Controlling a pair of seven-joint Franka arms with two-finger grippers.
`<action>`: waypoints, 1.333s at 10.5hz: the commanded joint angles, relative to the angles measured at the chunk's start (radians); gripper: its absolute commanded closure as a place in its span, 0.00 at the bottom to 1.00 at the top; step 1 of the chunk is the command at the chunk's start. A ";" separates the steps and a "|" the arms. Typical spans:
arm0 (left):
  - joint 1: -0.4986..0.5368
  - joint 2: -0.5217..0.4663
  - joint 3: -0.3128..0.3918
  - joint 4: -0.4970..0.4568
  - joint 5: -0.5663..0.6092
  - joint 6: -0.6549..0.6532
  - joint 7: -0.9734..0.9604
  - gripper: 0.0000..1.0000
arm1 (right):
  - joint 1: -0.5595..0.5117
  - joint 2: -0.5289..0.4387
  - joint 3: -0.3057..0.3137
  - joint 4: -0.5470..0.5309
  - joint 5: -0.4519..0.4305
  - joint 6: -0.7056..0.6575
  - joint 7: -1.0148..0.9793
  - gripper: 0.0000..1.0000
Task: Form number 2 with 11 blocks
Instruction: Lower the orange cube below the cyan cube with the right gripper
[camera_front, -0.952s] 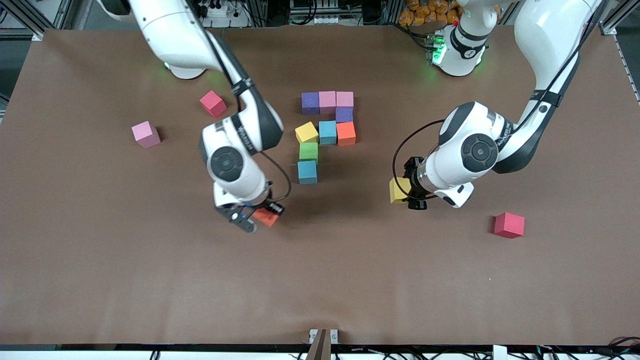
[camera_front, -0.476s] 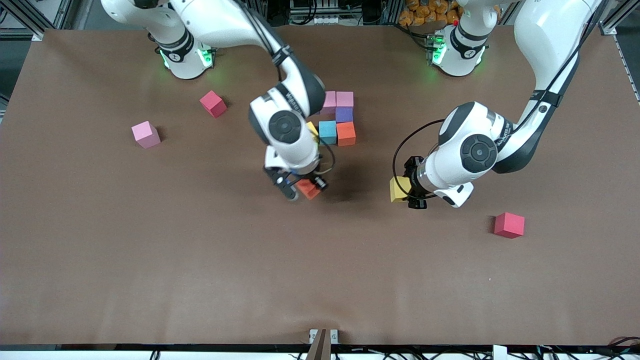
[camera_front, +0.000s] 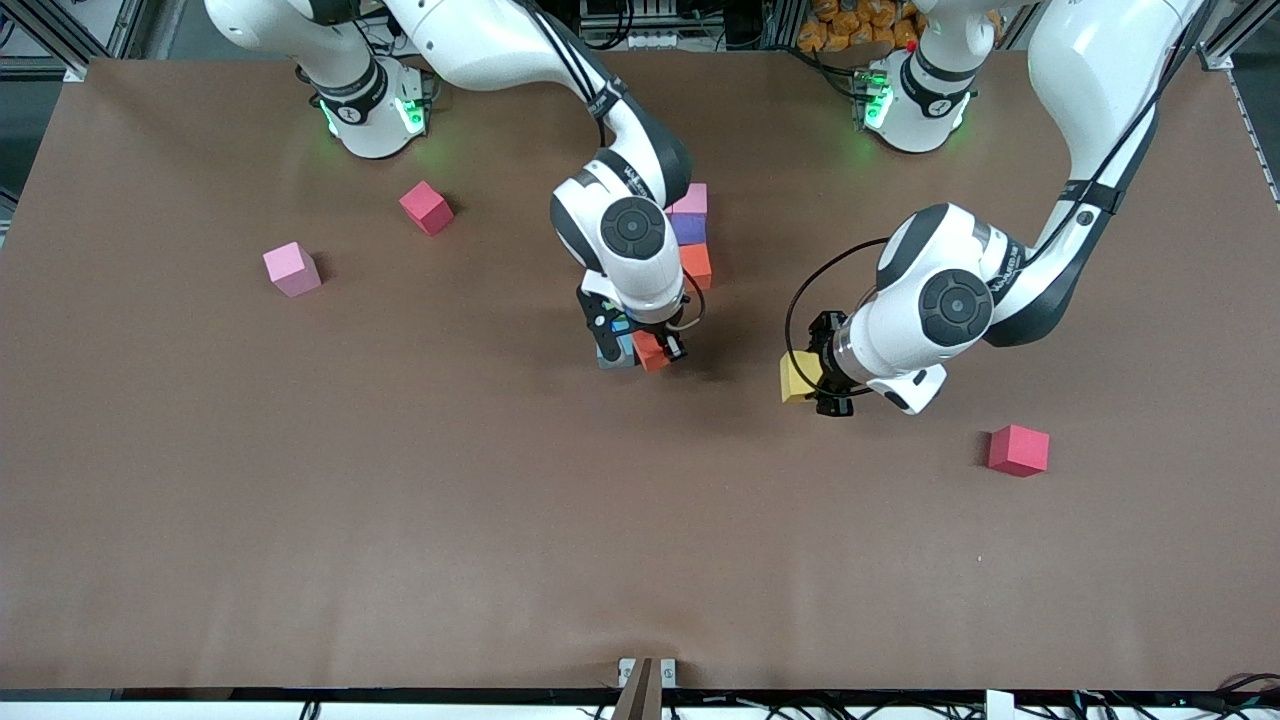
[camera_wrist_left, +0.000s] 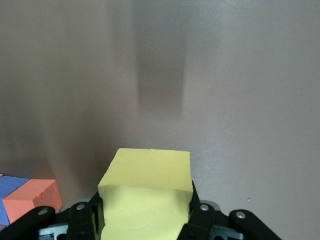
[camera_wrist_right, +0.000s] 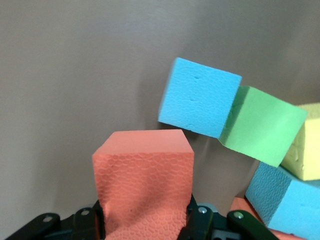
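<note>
My right gripper (camera_front: 645, 350) (camera_wrist_right: 145, 220) is shut on an orange block (camera_front: 650, 352) (camera_wrist_right: 142, 180). It hangs just beside the sky-blue block (camera_front: 612, 357) (camera_wrist_right: 199, 102) that ends the partial number 2. The right wrist view also shows the green block (camera_wrist_right: 262, 125), a yellow one (camera_wrist_right: 306, 150) and another sky-blue one (camera_wrist_right: 280, 195). In the front view the right arm hides most of the figure. Only a pink (camera_front: 690, 198), a purple (camera_front: 688, 230) and an orange block (camera_front: 698, 265) and part of the sky-blue end block show. My left gripper (camera_front: 810, 380) (camera_wrist_left: 146, 220) waits toward the left arm's end of the table. It is shut on a yellow block (camera_front: 797, 377) (camera_wrist_left: 147, 190).
A loose pink cube (camera_front: 292, 269) and a crimson cube (camera_front: 427, 207) lie toward the right arm's end of the table (camera_front: 640, 560). Another crimson cube (camera_front: 1018, 450) lies toward the left arm's end, nearer to the camera than the left gripper.
The right arm has swung the orange block toward the left arm's end, to beside the sky-blue block, and now covers much of the figure. The left arm has not moved.
</note>
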 joint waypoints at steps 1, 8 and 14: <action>0.011 -0.026 -0.013 -0.021 -0.023 -0.013 0.017 0.62 | 0.015 0.035 -0.011 0.049 0.003 -0.011 0.139 1.00; 0.013 -0.026 -0.014 -0.026 -0.023 -0.015 0.017 0.62 | 0.026 0.116 -0.012 0.092 0.000 0.018 0.262 1.00; 0.011 -0.025 -0.014 -0.027 -0.023 -0.015 0.019 0.62 | 0.039 0.124 -0.020 0.077 -0.024 0.021 0.300 1.00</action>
